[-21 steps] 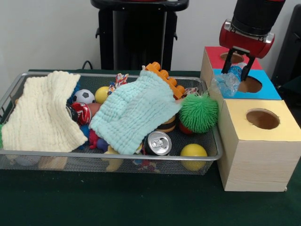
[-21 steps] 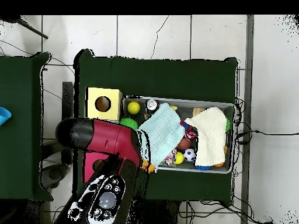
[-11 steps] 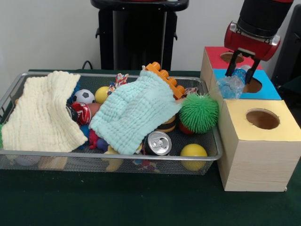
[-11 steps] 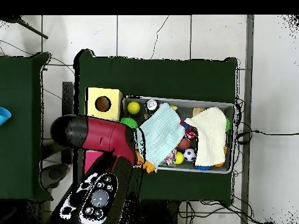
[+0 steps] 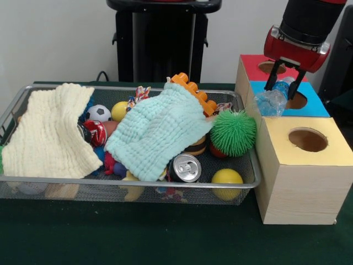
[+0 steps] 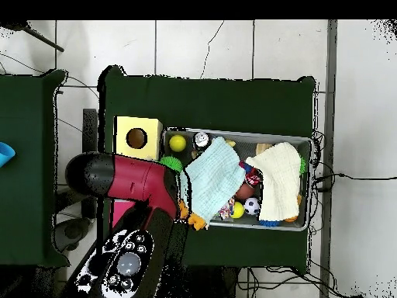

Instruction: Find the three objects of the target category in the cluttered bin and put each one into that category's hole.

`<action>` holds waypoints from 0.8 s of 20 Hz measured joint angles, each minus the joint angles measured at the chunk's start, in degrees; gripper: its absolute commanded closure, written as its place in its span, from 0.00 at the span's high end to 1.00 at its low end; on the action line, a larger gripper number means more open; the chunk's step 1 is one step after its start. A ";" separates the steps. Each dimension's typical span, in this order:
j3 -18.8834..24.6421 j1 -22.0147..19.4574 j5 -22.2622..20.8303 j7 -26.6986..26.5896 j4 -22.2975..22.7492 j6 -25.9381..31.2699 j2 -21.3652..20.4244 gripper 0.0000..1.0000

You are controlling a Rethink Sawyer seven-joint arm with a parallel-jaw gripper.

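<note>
My gripper [image 5: 280,90] is shut on a crumpled clear plastic bottle [image 5: 269,100] with a blue label. It holds the bottle over the left part of the blue-topped box [image 5: 314,107], just left of that box's round hole [image 5: 296,101]. The bottle hangs tilted and overlaps the box's left edge. The wire bin [image 5: 138,182] lies to the left, holding a silver can [image 5: 185,167], a green spiky ball [image 5: 233,132] and a yellow ball [image 5: 226,179]. In the overhead view the red arm [image 6: 136,180] hides the gripper, the bottle and the blue box.
A red-topped box [image 5: 255,65] stands behind the blue one, and a yellow-topped box [image 5: 304,165] [image 6: 138,138] with its own hole in front. A mint cloth [image 5: 157,130] and a cream cloth [image 5: 49,132] cover much of the bin [image 6: 236,138]. An orange block [image 5: 193,91] and a soccer ball [image 5: 99,112] poke out.
My gripper has barely moved, and the bottle is still at the blue box's left edge. Things in the bin have not moved.
</note>
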 measured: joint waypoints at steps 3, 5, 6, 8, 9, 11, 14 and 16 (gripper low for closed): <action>-0.13 0.05 0.21 0.00 -0.01 -0.42 0.10 0.00; -0.38 0.18 0.40 0.00 -0.01 -0.75 0.24 0.00; -0.49 0.25 0.49 0.00 -0.01 -0.85 0.29 0.00; -0.78 0.47 0.77 0.00 -0.01 -1.02 0.48 0.00; -0.94 0.60 0.93 0.00 -0.01 -1.11 0.57 0.00; -1.10 0.75 1.07 0.00 -0.01 -1.23 0.64 0.00; -1.47 1.13 1.39 0.01 0.00 -1.61 0.81 0.00; -1.50 1.19 1.62 0.01 -0.01 -1.97 0.85 0.00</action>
